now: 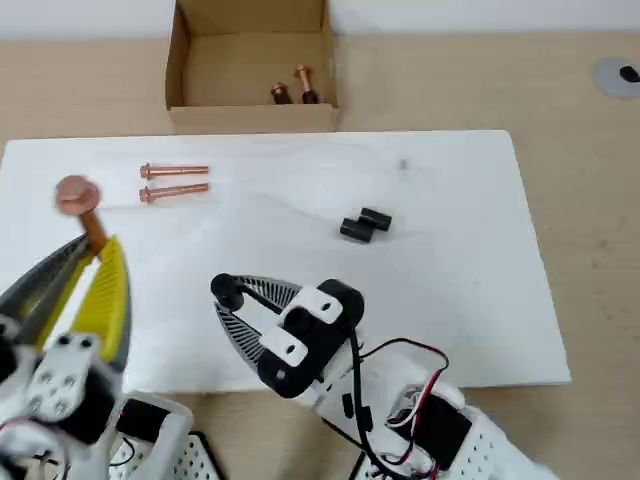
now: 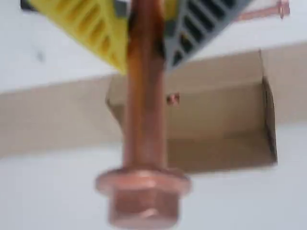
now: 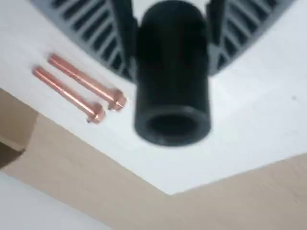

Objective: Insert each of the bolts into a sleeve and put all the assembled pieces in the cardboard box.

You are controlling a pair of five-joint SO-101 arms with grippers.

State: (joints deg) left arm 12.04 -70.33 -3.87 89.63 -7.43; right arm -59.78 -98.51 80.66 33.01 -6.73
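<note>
My left gripper (image 1: 88, 238), with one yellow and one grey finger, is shut on a copper bolt (image 1: 80, 203) at the white mat's left side; the bolt's head (image 2: 143, 197) points away from the fingers. My right gripper (image 1: 228, 292) is shut on a black sleeve (image 3: 171, 76) near the mat's front middle, its open end facing outward. Two loose copper bolts (image 1: 174, 182) lie side by side at the mat's far left. Two black sleeves (image 1: 365, 224) lie together right of centre. The cardboard box (image 1: 250, 112) stands behind the mat with two assembled pieces (image 1: 292, 87) inside.
The white mat (image 1: 450, 300) covers most of the wooden table (image 1: 590, 200). A round grey disc (image 1: 616, 76) sits at the table's far right corner. Wires and arm bases crowd the front edge.
</note>
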